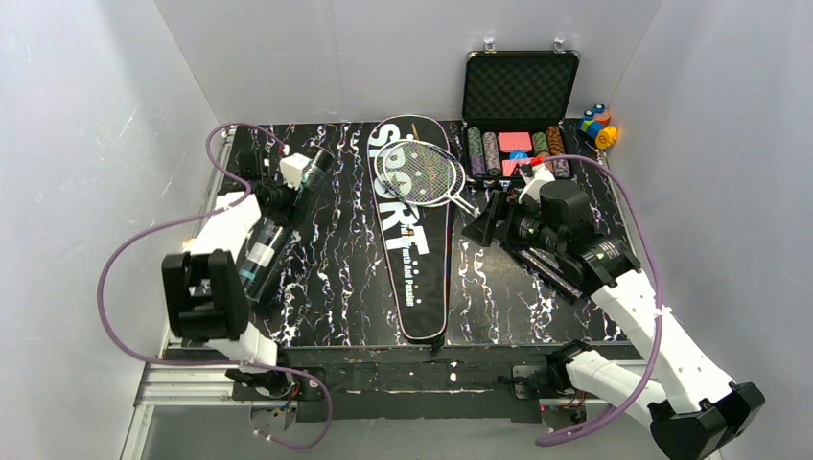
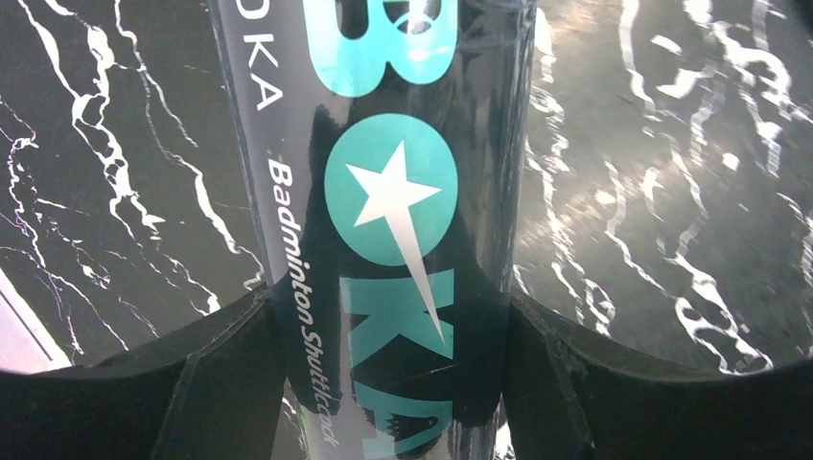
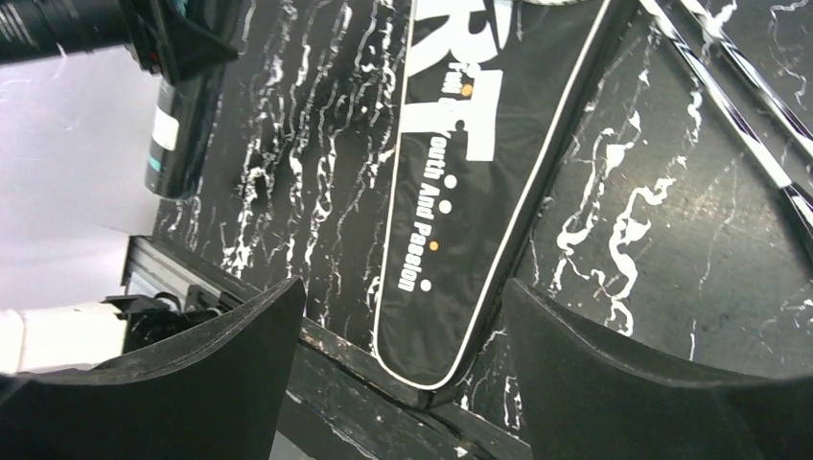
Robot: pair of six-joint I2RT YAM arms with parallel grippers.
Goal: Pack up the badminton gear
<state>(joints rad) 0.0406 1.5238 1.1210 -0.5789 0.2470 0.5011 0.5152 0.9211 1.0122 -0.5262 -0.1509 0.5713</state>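
A long black shuttlecock tube (image 1: 257, 261) with teal lettering lies slanted on the left of the table. My left gripper (image 1: 281, 198) is shut on it, and in the left wrist view both fingers press the sides of the tube (image 2: 393, 192). The black "SPORT" racket bag (image 1: 414, 251) lies lengthwise in the middle. Two thin-framed rackets (image 1: 422, 168) rest on its wide far end, their shafts (image 3: 738, 115) running off to the right. My right gripper (image 1: 482, 226) hovers open just right of the bag, near the racket handles. Nothing is between its fingers (image 3: 403, 307), and the bag's narrow end (image 3: 479, 192) shows beyond them.
An open black case of poker chips (image 1: 518, 144) stands at the back right, with small coloured blocks (image 1: 599, 126) beside it. White walls close in the table on three sides. The table's near edge (image 3: 383, 369) has a metal rail.
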